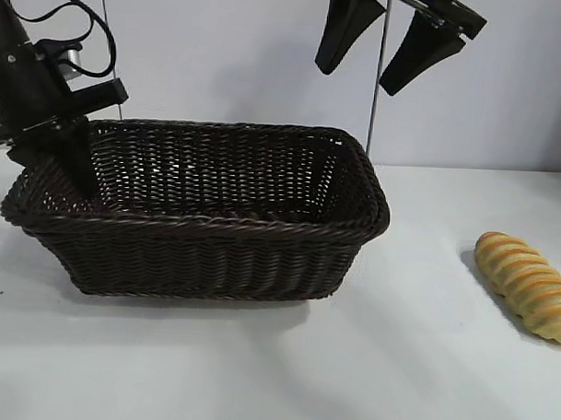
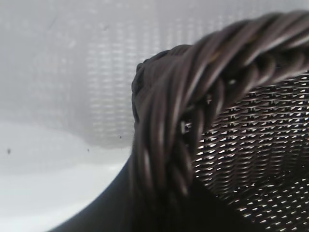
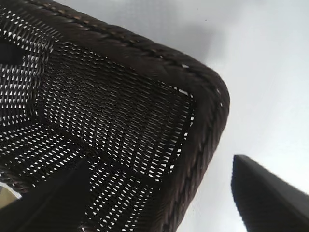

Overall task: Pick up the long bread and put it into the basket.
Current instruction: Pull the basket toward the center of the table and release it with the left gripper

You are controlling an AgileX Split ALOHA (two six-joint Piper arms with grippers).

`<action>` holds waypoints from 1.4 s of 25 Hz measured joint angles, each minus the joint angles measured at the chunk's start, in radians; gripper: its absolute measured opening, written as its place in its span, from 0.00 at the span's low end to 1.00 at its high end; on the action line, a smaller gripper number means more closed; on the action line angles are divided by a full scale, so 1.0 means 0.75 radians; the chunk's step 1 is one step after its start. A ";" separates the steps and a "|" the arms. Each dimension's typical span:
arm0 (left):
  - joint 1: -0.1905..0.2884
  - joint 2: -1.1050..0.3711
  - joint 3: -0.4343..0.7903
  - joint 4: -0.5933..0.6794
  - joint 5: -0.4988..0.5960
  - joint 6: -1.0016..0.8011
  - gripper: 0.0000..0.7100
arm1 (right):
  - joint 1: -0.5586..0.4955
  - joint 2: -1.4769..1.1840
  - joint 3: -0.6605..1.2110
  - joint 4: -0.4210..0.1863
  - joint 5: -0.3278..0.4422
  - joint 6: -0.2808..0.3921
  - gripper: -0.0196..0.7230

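Note:
The long bread (image 1: 527, 286), golden yellow with orange-brown spiral ridges, lies on the white table at the far right, well apart from the basket. The dark brown woven basket (image 1: 216, 222) stands left of centre and holds nothing that I can see. My left gripper (image 1: 68, 161) is shut on the basket's braided rim (image 2: 193, 96) at its left end, one finger inside the wall. My right gripper (image 1: 356, 76) hangs open high above the basket's right end, with nothing between its fingers. In the right wrist view its dark fingers (image 3: 270, 198) frame the basket's corner (image 3: 207, 92) below.
The white table (image 1: 404, 362) stretches in front of the basket and between it and the bread. A plain wall stands behind, with a thin vertical rod (image 1: 378, 94) near the right gripper.

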State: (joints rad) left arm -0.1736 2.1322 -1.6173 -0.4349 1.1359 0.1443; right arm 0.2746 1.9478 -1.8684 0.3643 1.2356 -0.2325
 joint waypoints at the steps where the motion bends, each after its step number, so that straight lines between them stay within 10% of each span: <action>1: 0.000 0.009 0.000 0.000 -0.003 0.003 0.14 | 0.000 0.000 0.000 0.000 0.000 0.000 0.81; 21: 0.000 0.066 -0.007 -0.014 -0.090 0.005 0.15 | 0.000 0.000 0.000 0.000 -0.001 0.000 0.81; 29: 0.000 0.066 -0.009 -0.049 -0.088 0.005 0.73 | 0.000 0.000 0.000 0.000 -0.001 0.002 0.81; 35: 0.009 0.045 -0.034 -0.007 -0.017 0.005 0.84 | 0.000 0.000 0.000 0.000 -0.001 0.005 0.81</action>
State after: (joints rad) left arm -0.1667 2.1661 -1.6427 -0.4404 1.1231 0.1483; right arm 0.2746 1.9478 -1.8684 0.3643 1.2347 -0.2289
